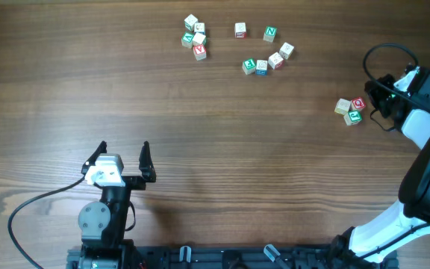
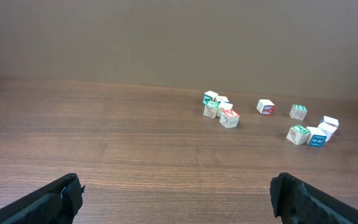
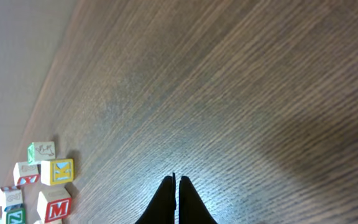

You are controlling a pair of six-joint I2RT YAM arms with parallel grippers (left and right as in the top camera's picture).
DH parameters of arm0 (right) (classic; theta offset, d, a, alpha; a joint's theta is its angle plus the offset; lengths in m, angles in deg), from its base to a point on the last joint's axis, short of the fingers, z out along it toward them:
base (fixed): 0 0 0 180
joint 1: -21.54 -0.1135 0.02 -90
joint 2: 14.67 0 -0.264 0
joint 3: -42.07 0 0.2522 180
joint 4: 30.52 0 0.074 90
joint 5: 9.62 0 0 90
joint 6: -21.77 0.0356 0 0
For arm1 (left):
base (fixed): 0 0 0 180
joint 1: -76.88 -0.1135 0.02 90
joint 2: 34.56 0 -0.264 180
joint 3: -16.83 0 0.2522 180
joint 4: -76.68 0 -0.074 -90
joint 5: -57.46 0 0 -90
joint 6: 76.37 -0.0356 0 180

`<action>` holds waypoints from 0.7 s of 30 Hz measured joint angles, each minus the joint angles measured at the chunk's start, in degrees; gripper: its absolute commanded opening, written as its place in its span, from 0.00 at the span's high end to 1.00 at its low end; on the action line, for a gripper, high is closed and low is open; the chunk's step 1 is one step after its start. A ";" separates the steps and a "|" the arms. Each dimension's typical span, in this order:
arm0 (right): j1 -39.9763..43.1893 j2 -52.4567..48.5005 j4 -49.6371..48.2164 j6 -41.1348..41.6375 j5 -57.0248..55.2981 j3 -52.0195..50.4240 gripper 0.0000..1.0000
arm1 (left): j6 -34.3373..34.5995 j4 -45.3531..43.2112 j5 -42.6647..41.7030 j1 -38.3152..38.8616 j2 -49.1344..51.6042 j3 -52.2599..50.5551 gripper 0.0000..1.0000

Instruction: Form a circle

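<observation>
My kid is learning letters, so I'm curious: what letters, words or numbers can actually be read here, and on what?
"K", yellow, on the K block, right wrist view.
"M", red, on the M block next to it.
"N", green, on the N block, overhead view.
Most other blocks carry marks too small or blurred to read; a red "X" and a green "Z" are also readable in the right wrist view.

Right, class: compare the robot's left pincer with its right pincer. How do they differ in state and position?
The left pincer is open, fingers spread wide; the right pincer is shut, fingers pressed together. The left pincer sits far from every block; the right pincer is close beside a three-block cluster. Shared: both are dark, two-fingered, and hold nothing.
</observation>
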 measured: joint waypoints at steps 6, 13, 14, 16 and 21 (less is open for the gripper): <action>-1.42 0.00 2.32 -2.03 1.81 0.00 0.95 | 0.00 0.00 0.00 0.00 0.00 0.00 0.00; -1.42 0.00 4.22 -2.69 2.54 0.00 0.96 | 0.00 0.00 0.00 0.00 0.00 0.00 0.00; -1.42 0.00 4.33 -2.69 2.56 0.00 0.96 | 0.02 0.00 0.00 0.00 0.00 0.00 0.00; -1.42 0.00 4.42 -2.69 2.56 0.00 0.95 | 0.00 0.00 0.00 0.00 0.00 0.00 0.00; -1.42 0.00 4.94 -2.69 2.54 0.00 0.96 | 0.00 0.00 0.00 0.00 0.00 0.00 0.00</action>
